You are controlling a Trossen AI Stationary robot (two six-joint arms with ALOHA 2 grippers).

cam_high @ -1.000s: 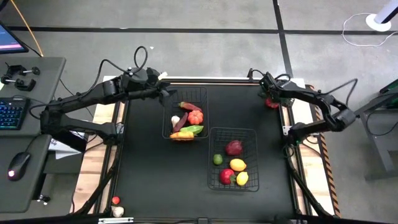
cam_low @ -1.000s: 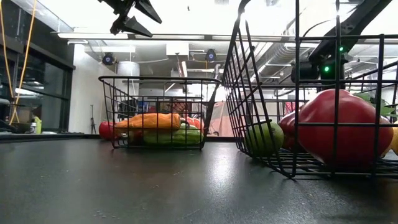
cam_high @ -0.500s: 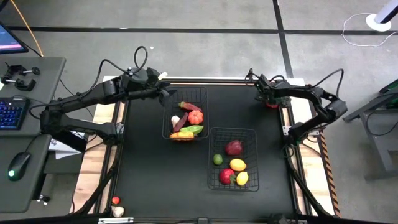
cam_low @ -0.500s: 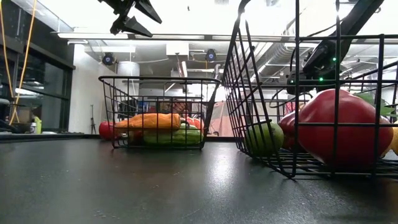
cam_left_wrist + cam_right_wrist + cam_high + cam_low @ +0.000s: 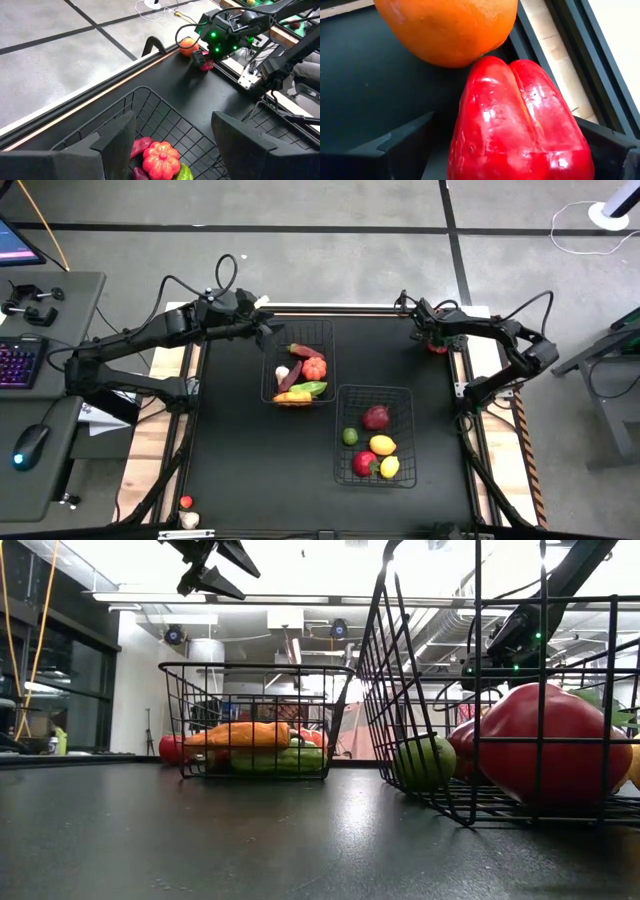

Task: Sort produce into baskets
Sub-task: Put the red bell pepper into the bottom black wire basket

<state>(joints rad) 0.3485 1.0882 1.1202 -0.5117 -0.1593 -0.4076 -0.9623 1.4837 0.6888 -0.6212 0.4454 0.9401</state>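
Note:
Two black wire baskets stand mid-table. The far one (image 5: 300,363) holds a carrot, a green piece, a tomato-like piece (image 5: 161,157) and others. The near one (image 5: 375,435) holds a red piece (image 5: 540,745), a lime (image 5: 425,762) and yellow pieces. A red pepper (image 5: 520,125) lies on the table at the far right, touching an orange (image 5: 445,25). My right gripper (image 5: 433,340) is open and low over the pepper, one finger on either side. My left gripper (image 5: 175,150) hangs open above the far basket's far left corner. My right gripper comes at the red pepper from above, slanting down, with the pepper lying on the table between its open fingers. One finger (image 5: 400,145) stands clear of the pepper. Whether the other finger (image 5: 605,145) touches the pepper's side (image 5: 577,135), I cannot tell.
The table's raised black rim and wooden border (image 5: 560,60) run close beside the pepper. Two small loose pieces (image 5: 187,510) lie off the mat at the near left. A desk with keyboard and mouse (image 5: 30,442) stands left of the table.
My right gripper has come down over the red pepper, shifting a little to the left, and has rolled slightly; it has since kept still. Its fingers stay open. The produce has not moved.

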